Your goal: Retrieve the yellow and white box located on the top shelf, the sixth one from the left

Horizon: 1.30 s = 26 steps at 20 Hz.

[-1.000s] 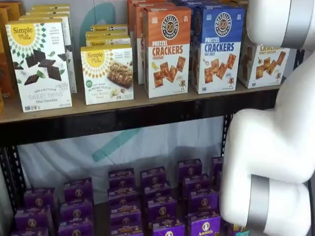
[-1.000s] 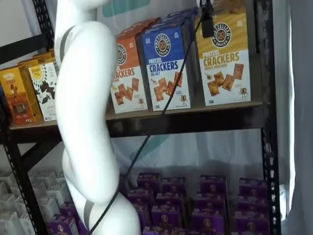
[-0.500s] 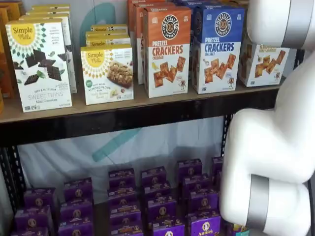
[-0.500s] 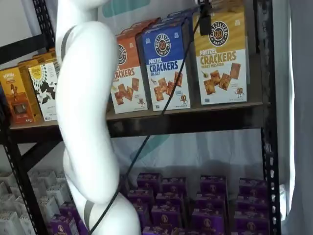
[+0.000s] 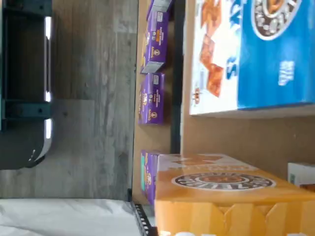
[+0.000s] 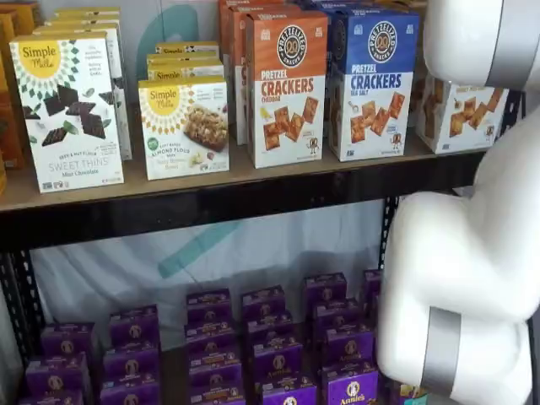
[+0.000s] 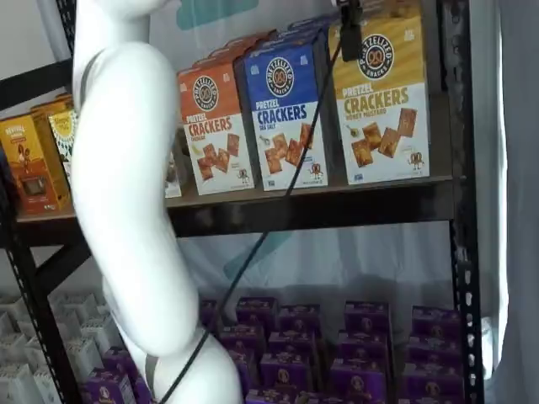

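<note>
While the arm is blocking much of both shelf views, we are seeing the yellow and white box (image 7: 381, 97) standing at the right end of the top shelf (image 7: 337, 204), just beside the blue box (image 7: 285, 114). One black finger of our gripper (image 7: 350, 34) is hanging against the box's upper front; the fingers are only partly closed, apparently gripping that box. Since a second ago, the box is sitting slightly tilted and shifted. Purple boxes (image 6: 270, 337) are filling the lower shelf.
</note>
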Each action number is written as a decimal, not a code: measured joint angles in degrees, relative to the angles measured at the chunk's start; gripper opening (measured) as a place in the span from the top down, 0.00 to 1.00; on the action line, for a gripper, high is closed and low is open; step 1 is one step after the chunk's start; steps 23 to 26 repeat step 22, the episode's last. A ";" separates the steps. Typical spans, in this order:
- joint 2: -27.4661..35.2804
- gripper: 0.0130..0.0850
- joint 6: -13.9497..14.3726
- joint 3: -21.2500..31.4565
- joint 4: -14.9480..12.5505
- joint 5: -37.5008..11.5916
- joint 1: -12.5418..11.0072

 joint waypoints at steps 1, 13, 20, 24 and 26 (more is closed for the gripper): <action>-1.18 0.33 -0.33 1.23 -0.03 -0.17 -0.31; -12.49 0.33 -0.97 10.40 -2.43 4.87 -0.33; -17.15 0.33 1.75 14.50 -3.33 7.01 2.66; -17.96 0.33 2.39 15.30 -3.52 7.33 3.38; -17.96 0.33 2.39 15.30 -3.52 7.33 3.38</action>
